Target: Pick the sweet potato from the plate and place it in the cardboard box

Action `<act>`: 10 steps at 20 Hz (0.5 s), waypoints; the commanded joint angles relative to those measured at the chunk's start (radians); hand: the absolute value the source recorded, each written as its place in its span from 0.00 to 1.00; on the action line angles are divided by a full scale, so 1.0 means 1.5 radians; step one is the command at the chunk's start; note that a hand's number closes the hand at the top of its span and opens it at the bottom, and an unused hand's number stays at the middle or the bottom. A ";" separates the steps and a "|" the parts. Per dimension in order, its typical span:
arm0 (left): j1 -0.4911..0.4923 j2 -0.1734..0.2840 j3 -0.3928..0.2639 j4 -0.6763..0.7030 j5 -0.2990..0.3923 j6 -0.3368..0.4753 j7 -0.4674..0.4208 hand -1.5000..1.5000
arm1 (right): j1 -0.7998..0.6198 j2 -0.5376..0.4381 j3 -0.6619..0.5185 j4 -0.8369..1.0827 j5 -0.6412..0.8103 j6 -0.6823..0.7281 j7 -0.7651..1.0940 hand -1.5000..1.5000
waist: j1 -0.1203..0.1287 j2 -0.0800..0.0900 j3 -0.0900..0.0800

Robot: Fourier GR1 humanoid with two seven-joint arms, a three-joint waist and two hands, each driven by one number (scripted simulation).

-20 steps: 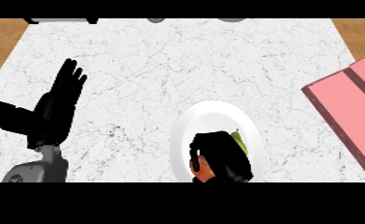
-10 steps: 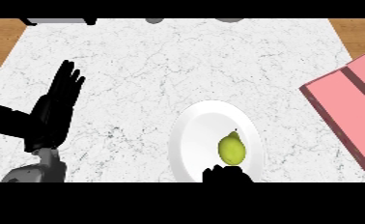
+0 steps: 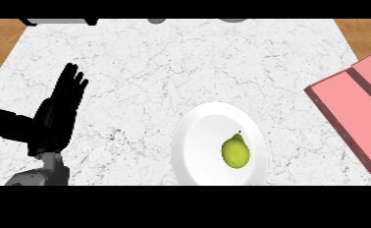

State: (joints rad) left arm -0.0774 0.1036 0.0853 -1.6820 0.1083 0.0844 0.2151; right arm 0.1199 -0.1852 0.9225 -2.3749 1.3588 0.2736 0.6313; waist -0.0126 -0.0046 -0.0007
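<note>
A yellow-green, pear-shaped fruit (image 3: 236, 153) lies on the right half of a white plate (image 3: 203, 143) near the counter's front edge; no orange sweet potato shows. A pink box (image 3: 348, 106) sits at the right edge, partly cut off by the frame. My left hand (image 3: 58, 111) rests at the left with straight fingers pointing up, holding nothing. My right hand does not show in the head view.
The white marble counter (image 3: 181, 65) fills the view, with wooden floor at its top corners. Dark grey objects (image 3: 62, 21) peek in along the far edge.
My right hand, which lay over the plate one second ago, has drawn back out of the lower edge, uncovering the fruit. The left hand has stayed still.
</note>
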 commanded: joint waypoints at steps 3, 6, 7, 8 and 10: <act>-0.011 0.006 0.004 -0.013 0.002 0.004 0.023 0.50 | -0.022 0.061 -0.052 -0.138 0.044 0.018 0.079 1.00 | 0.002 0.000 0.000; 0.024 -0.012 -0.016 -0.016 -0.004 -0.003 -0.005 0.50 | -0.036 0.056 -0.131 -0.153 0.017 0.029 0.075 1.00 | 0.006 0.002 0.000; 0.016 -0.013 -0.014 -0.012 -0.014 0.008 -0.011 0.50 | -0.048 0.052 -0.188 -0.166 -0.017 0.061 0.068 1.00 | 0.007 0.004 0.000; -0.010 -0.013 -0.016 -0.014 -0.013 0.014 0.014 0.50 | -0.063 0.055 -0.223 -0.187 -0.033 0.093 0.069 1.00 | 0.006 0.004 0.000; -0.010 0.012 0.005 -0.030 0.007 -0.002 0.036 0.50 | -0.071 0.067 -0.268 -0.174 -0.056 0.107 0.059 1.00 | 0.008 0.003 0.001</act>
State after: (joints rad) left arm -0.0839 0.1075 0.0853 -1.7065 0.1118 0.0846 0.2402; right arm 0.0151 -0.0886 0.6424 -2.4403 1.4015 0.3406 0.7163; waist -0.0025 0.0003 -0.0001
